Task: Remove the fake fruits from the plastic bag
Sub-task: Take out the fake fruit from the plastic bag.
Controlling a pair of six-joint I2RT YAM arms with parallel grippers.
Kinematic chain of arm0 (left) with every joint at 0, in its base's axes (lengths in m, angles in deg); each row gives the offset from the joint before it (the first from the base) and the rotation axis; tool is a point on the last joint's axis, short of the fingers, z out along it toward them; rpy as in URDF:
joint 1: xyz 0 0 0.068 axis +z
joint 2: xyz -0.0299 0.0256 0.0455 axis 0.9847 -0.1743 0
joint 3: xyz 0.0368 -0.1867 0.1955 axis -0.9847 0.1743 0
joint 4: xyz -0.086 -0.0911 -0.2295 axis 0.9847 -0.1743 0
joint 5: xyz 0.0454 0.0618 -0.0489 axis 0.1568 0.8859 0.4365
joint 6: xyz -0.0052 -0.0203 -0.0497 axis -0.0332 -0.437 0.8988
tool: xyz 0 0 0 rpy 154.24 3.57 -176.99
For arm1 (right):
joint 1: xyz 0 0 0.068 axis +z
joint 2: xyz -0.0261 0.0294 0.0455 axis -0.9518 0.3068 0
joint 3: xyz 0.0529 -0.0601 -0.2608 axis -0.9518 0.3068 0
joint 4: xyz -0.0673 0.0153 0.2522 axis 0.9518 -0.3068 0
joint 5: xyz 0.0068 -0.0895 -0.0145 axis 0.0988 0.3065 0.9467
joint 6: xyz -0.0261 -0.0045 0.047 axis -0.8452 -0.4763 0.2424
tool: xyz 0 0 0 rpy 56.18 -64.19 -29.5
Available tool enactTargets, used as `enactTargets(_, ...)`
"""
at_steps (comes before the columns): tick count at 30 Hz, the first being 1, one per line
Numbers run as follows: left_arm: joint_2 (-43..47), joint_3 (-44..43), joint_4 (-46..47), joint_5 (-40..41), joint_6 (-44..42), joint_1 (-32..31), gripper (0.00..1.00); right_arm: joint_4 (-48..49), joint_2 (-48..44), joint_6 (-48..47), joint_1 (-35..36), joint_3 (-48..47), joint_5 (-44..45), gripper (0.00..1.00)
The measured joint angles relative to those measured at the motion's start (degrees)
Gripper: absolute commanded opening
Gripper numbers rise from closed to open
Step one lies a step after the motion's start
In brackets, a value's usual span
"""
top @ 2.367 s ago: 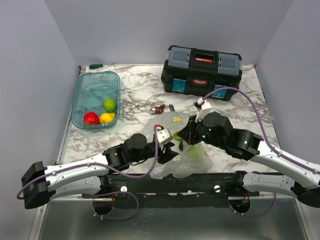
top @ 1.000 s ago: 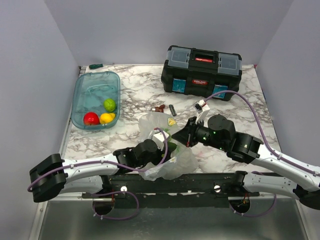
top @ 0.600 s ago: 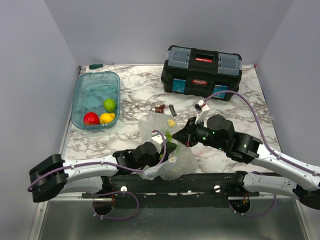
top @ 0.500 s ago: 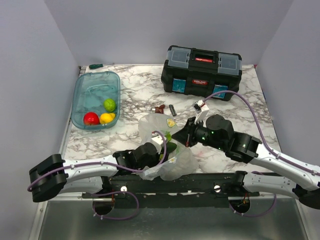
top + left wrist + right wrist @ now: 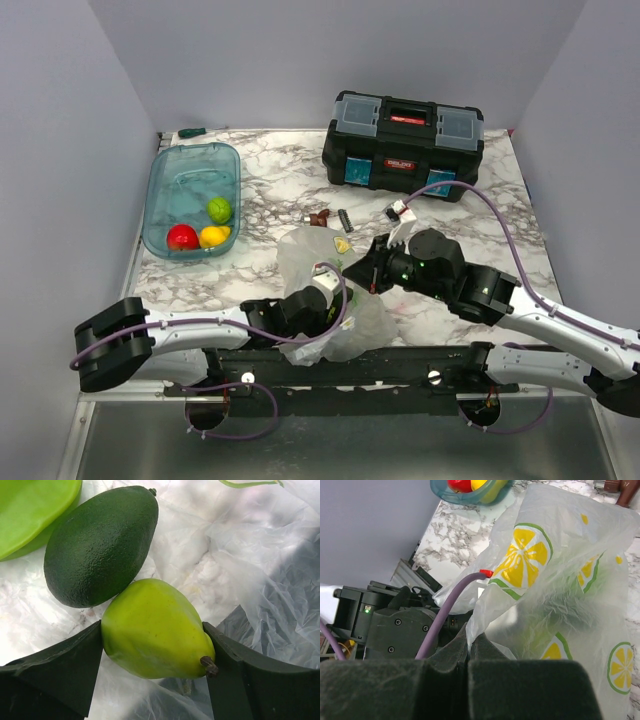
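Change: left end effector [image 5: 328, 298] has gone from the bag's mouth to right inside the plastic bag [image 5: 560, 580], arm reaching further down than a second ago. Right end effector [image 5: 469, 644] has shifted a little toward the left one and is unchanged otherwise: closed, pinching the bag's edge film and holding the mouth up off the desk [image 5: 280, 180].

Left wrist view: pear [image 5: 155, 630] sits squarely between the left fingers, both pads touching its sides, stem end toward the camera. Reads as a grip just made, jaws wide because the fruit is wide. Pear appears to rest on the bag floor, not lifted yet.

Just beyond the fingertips: dark avocado [image 5: 100, 545], touching the pear. Further out and left of it, a paler green piece [image 5: 30, 510], can't tell which fruit.

Far left of both end effectors, the tub [image 5: 152, 205] holds a red fruit [image 5: 182, 237], yellow fruit [image 5: 213, 236] and lime fruit [image 5: 219, 209].

Meaning: three out, at least three in the bag; the pear is next. Risks on pull-out: glossy skin slipping, film dragging along, avocado rolling.
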Motion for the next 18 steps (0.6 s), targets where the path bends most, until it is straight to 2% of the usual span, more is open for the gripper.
enactTargets(9, 3.5, 0.3, -2.3, 0.7, 0.0, -0.2, 0.22, -0.3, -0.9, 0.0, 0.0, 0.4, 0.8, 0.01)
enactTargets(13, 5.4, 0.0, -3.1, 0.9, -0.8, -0.2, 0.00, -0.3, -0.8, 0.0, 0.0, 0.6, 1.4, 0.01)
enactTargets(18, 9.0, -1.9, -5.1, 1.3, -2.3, -0.2, 0.00, -0.5, -0.8, 0.8, 0.0, 0.7, 4.5, 0.01)
